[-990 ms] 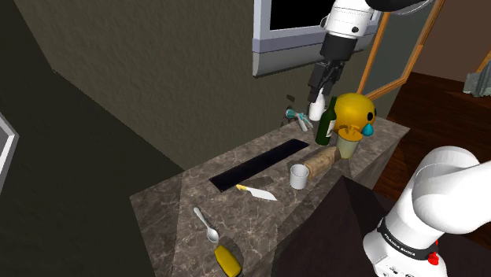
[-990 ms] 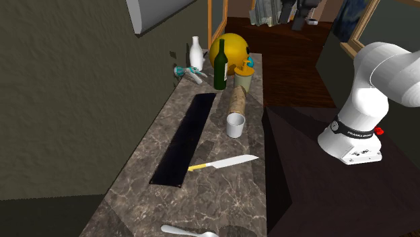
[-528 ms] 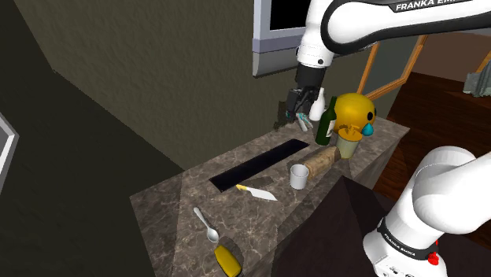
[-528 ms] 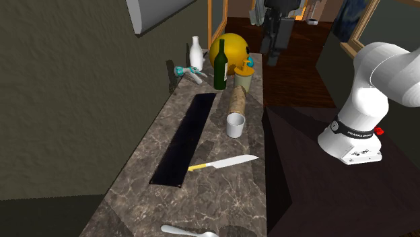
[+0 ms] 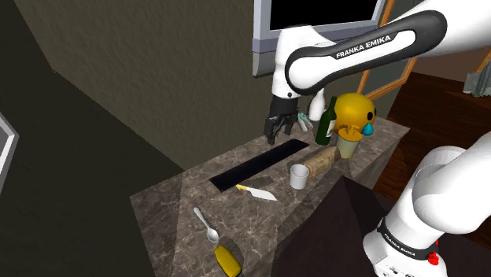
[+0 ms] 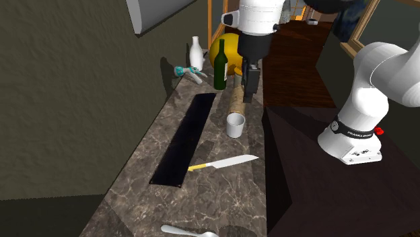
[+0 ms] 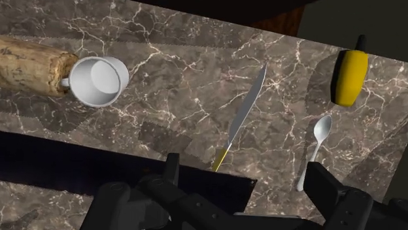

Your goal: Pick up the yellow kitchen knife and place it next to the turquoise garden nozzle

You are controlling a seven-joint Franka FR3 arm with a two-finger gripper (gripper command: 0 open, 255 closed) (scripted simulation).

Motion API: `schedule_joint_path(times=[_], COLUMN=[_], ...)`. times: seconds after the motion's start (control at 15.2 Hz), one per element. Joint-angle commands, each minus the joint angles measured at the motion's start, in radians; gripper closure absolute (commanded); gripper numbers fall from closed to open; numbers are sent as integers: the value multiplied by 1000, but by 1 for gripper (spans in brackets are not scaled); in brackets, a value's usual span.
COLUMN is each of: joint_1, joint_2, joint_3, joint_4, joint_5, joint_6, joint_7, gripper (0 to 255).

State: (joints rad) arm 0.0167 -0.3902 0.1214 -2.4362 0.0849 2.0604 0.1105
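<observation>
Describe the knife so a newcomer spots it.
On the marble countertop, find the long black strip. The knife lies flat beside its end, between the white mug and the spoon. It alone has a pale blade and short yellow handle.

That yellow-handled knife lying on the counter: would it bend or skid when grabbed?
The knife lies flat on the stone-patterned counter, so it probably leaves little to grasp and may skid if nudged. Its blade looks long and thin, likely stiff yet light. The small yellow handle seems the thicker part, so probably the easier grip.
</observation>
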Motion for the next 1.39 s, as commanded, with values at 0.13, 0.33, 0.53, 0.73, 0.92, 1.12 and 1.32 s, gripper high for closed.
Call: schedule_joint_path(times=[0.13,0.33,0.53,0.73,0.92,1.12,1.32], joint_1=[-2,-4,-3,4,17,36,59], joint_2=[143,256,374,495,616,737,857], joint_3=[32,50,62,66,59,45,26], joint_4=[12,36,70,115,171,236,312], joint_5=[-23,-50,-87,-130,-174,-214,-245], joint_6=[105,174,235,286,326,356,376], joint_7=[50,93,141,192,241,286,323], gripper=[0,0,0,0,0,0,0])
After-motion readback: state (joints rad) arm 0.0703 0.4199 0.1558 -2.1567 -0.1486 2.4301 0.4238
